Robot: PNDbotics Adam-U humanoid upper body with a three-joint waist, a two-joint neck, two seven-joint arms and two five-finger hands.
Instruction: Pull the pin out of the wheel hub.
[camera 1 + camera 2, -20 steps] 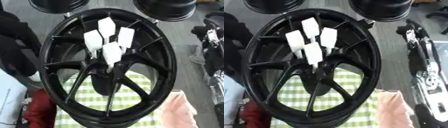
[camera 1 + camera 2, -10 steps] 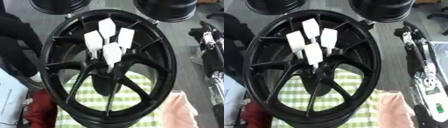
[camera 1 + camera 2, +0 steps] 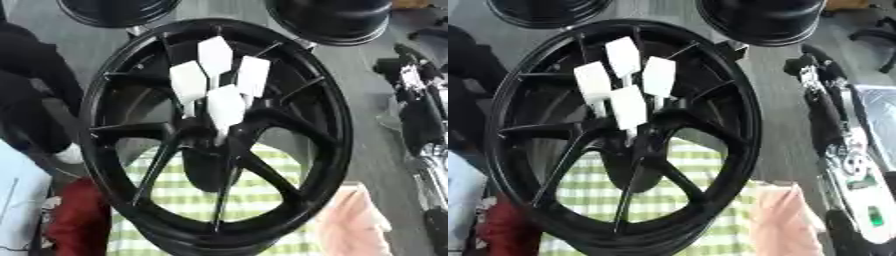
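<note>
Wheel hub [image 3: 219, 135]: black, many-spoked, filling most of the view, standing tilted with the face turned toward the camera; rim running from 12 o'clock near the top edge down to 6 o'clock at the bottom edge.
Pins [image 3: 226, 106]: four white, flat-headed pieces clustered just above the hub centre, stems pointing down into the middle of the spokes; one at 12 o'clock of the cluster [image 3: 215, 56], one at 9 o'clock [image 3: 187, 82], one at 2 o'clock [image 3: 253, 75], the nearest and lowest at the centre; all seated in the hub, none drawn out.
Right robot hand [image 3: 814, 76]: black with silver parts, at 3 o'clock of the wheel, just beside the outer rim, apart from the pins; arm [image 3: 846, 160] stretching down toward 5 o'clock; fingers too hard to make out, so cannot tell whether spread or curled.
Left robot hand: seen in neither view.
Cloth [image 3: 188, 192]: green-and-white check, visible through the lower spokes and below the rim at 6 o'clock.
Pink fabric [image 3: 350, 225]: at 5 o'clock of the wheel, beside the checked cloth.
Red item [image 3: 74, 220]: at 7 o'clock, partly behind the rim.
Other wheels: two dark ones beyond the hub, at 11 o'clock [image 3: 114, 10] and at 1 o'clock [image 3: 337, 17].
Dark shape [image 3: 31, 95]: at 9 o'clock, along the left edge, unclear what.
</note>
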